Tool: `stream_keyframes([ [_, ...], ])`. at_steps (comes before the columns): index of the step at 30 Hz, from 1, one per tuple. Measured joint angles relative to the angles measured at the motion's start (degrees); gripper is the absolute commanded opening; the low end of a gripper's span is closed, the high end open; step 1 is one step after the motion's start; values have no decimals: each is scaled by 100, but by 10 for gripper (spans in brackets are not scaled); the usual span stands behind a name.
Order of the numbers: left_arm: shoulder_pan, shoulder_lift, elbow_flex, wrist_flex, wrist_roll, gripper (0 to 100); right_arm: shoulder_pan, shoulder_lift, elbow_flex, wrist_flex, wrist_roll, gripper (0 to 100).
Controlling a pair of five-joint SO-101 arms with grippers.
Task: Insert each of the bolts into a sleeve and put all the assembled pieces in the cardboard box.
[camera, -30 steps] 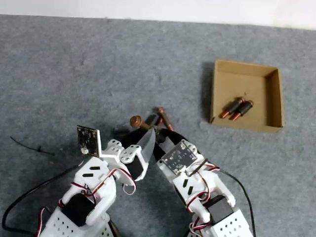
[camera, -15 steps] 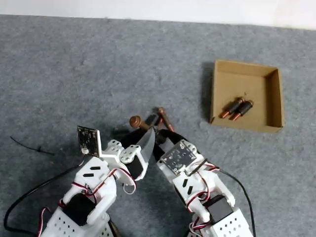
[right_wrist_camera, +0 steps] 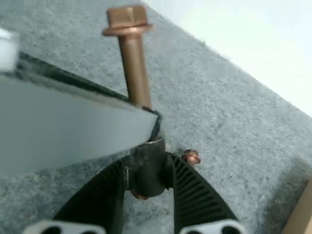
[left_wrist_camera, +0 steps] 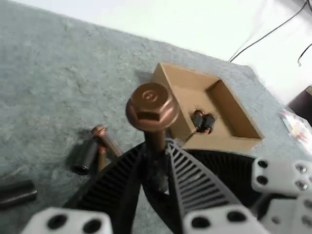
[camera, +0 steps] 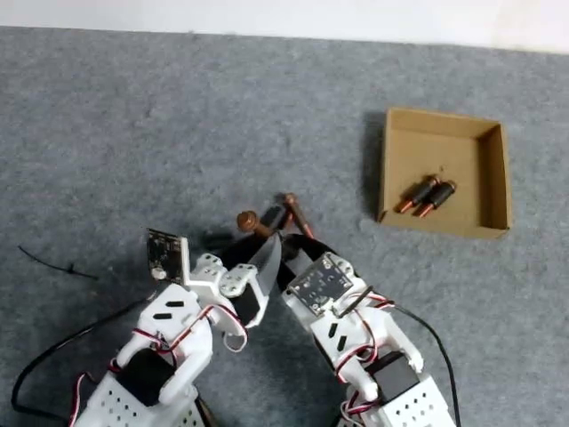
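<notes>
— Grey felt table. The cardboard box is right of centre in the high view, with two assembled pieces inside. Your left hand is clamped on the bolt by its shank, head sticking out. Your right hand is pinched round a dark sleeve. Both meet low centre of the high view.
— Reads as the insertion step. Line the shank up with the bore first, then push slowly along the axis; any tilt will likely jam it. Release the bolt only once it's seated.
— Blind spot: one of the left hand's fingers crosses the right wrist view right at the joint. You can't tell how deep the bolt sits, or whether it's in at all.
— Also, the loose sleeve and loose bolt on the table look unmated. A dark cylinder, probably another sleeve, is cut off at the left edge of the left wrist view.
</notes>
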Motion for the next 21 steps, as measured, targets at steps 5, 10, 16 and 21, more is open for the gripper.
stream_keyframes([
  [5, 35, 0, 53, -9, -44, 6, 0, 0, 0, 0, 0, 5],
  [10, 44, 0, 53, -9, -70, 12, 0, 0, 0, 0, 0, 5],
  [16, 0, 0, 53, -9, -70, 199, 0, 0, 0, 0, 0, 5],
  [21, -176, 9, 132, -9, 0, 224, 97, 0, 0, 0, 0, 5],
])
